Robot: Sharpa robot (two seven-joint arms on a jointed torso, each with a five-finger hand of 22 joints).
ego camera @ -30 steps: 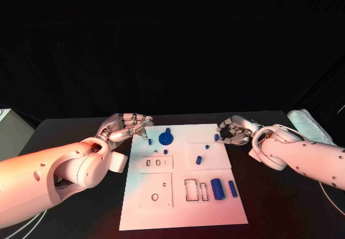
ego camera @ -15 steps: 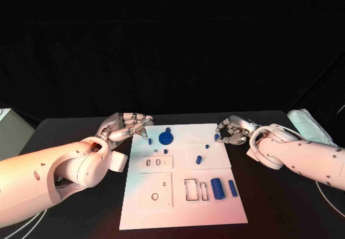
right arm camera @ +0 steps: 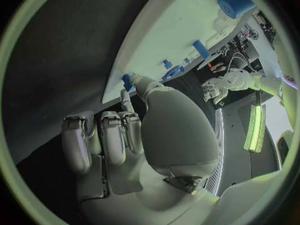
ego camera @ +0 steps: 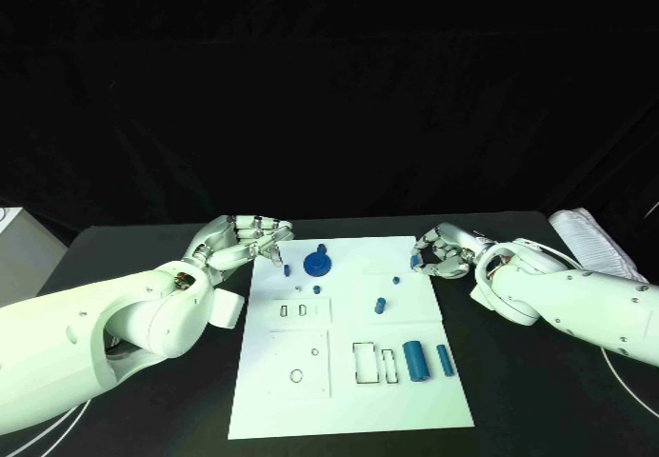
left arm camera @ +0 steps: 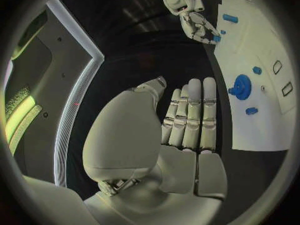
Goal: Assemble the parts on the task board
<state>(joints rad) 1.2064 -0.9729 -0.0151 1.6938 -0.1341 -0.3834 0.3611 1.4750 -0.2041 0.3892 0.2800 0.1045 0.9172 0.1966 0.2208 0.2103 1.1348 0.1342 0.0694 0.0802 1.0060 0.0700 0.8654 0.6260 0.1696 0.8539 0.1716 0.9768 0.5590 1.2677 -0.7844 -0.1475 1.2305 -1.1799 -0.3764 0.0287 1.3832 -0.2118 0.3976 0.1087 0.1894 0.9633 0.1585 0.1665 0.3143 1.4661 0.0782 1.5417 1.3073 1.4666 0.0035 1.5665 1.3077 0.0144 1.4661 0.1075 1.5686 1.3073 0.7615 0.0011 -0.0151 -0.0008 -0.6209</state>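
head view: the right robot hand (ego camera: 442, 253) pinches a small blue peg (ego camera: 413, 260) at the task board's (ego camera: 350, 390) upper right edge; the left robot hand (ego camera: 245, 242), fingers curled, holds nothing at the upper left edge. the peg looks light, rigid and slick; gripping its sides seems best.

The task board (ego camera: 344, 381) lies in the middle of my table (ego camera: 549, 381). My left hand (ego camera: 245, 242) hangs at the board's far left corner, my right hand (ego camera: 442, 251) at its far right corner, touching a small part (ego camera: 413, 261) on the right edge. A round part (ego camera: 317, 262) sits near the far edge (left of centre). Two cylinders (ego camera: 415, 362) lie side by side near the right edge, toward the near end, just right of the rectangular slots (ego camera: 367, 363).
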